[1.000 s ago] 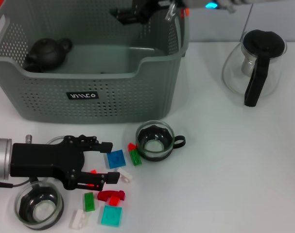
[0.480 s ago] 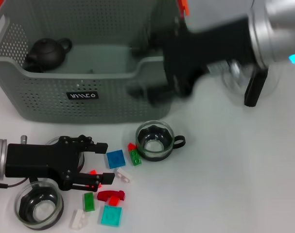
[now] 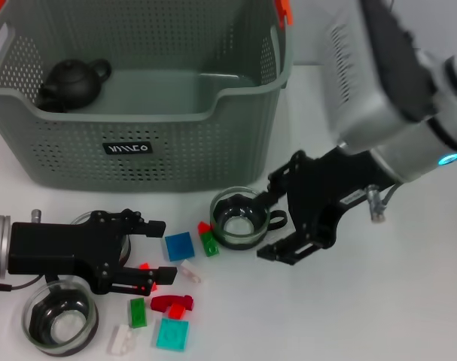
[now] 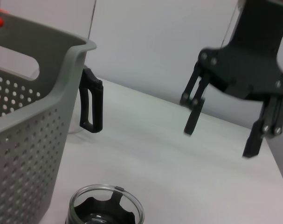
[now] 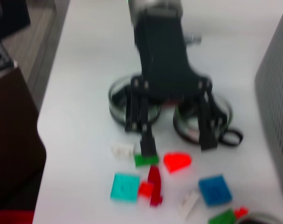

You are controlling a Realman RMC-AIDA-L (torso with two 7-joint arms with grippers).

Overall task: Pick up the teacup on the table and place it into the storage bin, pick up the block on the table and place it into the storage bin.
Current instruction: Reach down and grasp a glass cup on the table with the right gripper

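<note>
White table: my right gripper, jaws spread, hovers just right of the teacup. Glass seems rigid, slippery, fragile; I'd grip the rim. Left gripper spread by the blocks.

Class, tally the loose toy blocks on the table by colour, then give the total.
red blocks: 4
green blocks: 2
white blocks: 2
blue block: 1
teal block: 1
Total: 10

- Left end effector: low, horizontal, fingers spread apart, pointing rightward.
- Right end effector: angled down from upper right, fingers spread wide.
</note>
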